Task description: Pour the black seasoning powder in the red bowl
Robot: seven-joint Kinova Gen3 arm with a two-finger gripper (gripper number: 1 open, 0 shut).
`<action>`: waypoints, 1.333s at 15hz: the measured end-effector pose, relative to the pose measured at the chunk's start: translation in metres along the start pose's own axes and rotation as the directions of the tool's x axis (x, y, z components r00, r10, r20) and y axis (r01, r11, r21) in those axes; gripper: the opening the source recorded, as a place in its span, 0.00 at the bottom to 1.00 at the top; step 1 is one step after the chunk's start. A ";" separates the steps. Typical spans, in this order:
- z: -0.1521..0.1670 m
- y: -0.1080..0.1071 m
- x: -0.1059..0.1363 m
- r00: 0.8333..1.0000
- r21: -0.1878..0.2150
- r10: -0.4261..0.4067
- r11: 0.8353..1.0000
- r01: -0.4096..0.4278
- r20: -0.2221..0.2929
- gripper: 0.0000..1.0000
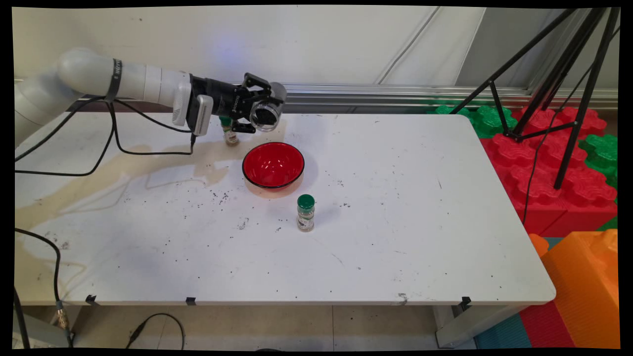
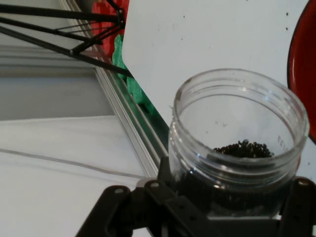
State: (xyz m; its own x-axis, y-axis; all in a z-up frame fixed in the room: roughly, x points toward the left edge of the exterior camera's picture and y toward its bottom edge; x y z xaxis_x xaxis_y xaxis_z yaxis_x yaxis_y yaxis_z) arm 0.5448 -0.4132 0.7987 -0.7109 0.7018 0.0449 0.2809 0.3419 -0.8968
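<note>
My tool grips a clear, lidless jar, tipped sideways at the frame's upper left, above the red bowl on the counter. Dark seeds lie inside it.

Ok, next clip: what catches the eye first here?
The gripper, held sideways over the table's far left, clamps an open clear jar with dark grains inside. Just below it sits a red bowl, with one green-capped spice jar in front and another behind the gripper.
</note>
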 end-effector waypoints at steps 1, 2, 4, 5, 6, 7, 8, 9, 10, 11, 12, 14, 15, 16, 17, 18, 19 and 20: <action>0.000 0.000 0.000 1.000 0.001 0.019 1.000 -0.019 0.001 0.00; 0.001 0.000 0.001 1.000 0.002 0.031 1.000 -0.031 0.002 0.00; 0.001 0.000 0.002 0.998 0.005 0.064 0.998 -0.064 0.003 0.00; 0.002 0.000 0.002 0.997 0.007 0.083 0.997 -0.083 0.004 0.00; 0.002 0.000 0.003 0.995 0.008 0.095 0.995 -0.095 0.004 0.00; 0.003 0.000 0.003 0.994 0.010 0.113 0.994 -0.113 0.004 0.00; 0.003 0.000 0.004 0.992 0.011 0.125 0.992 -0.125 0.005 0.00; 0.003 0.000 0.004 0.990 0.012 0.143 0.990 -0.143 0.006 0.00; 0.003 0.000 0.004 0.988 0.013 0.155 0.988 -0.155 0.007 0.00; 0.003 0.000 0.005 0.985 0.015 0.174 0.985 -0.174 0.007 0.00; 0.004 0.000 0.005 0.982 0.017 0.186 0.982 -0.186 0.008 0.00; 0.004 -0.001 0.006 0.976 0.020 0.216 0.976 -0.216 0.009 0.00; 0.004 -0.001 0.006 0.972 0.022 0.233 0.972 -0.233 0.010 0.00; 0.004 -0.001 0.006 0.970 0.023 0.244 0.970 -0.244 0.010 0.00; 0.004 -0.001 0.007 0.966 0.025 0.259 0.966 -0.259 0.011 0.00; 0.004 -0.001 0.007 0.962 0.027 0.272 0.962 -0.272 0.011 0.00; 0.004 -0.001 0.007 0.958 0.029 0.285 0.958 -0.286 0.012 0.00; 0.004 -0.001 0.008 0.955 0.030 0.296 0.955 -0.296 0.012 0.00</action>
State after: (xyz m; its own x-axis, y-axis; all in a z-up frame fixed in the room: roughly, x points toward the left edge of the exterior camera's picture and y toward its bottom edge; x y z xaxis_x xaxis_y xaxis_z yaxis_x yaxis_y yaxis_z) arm 0.5363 -0.4111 0.7985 -0.6034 0.7641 -0.2281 0.4596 0.0995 -0.8825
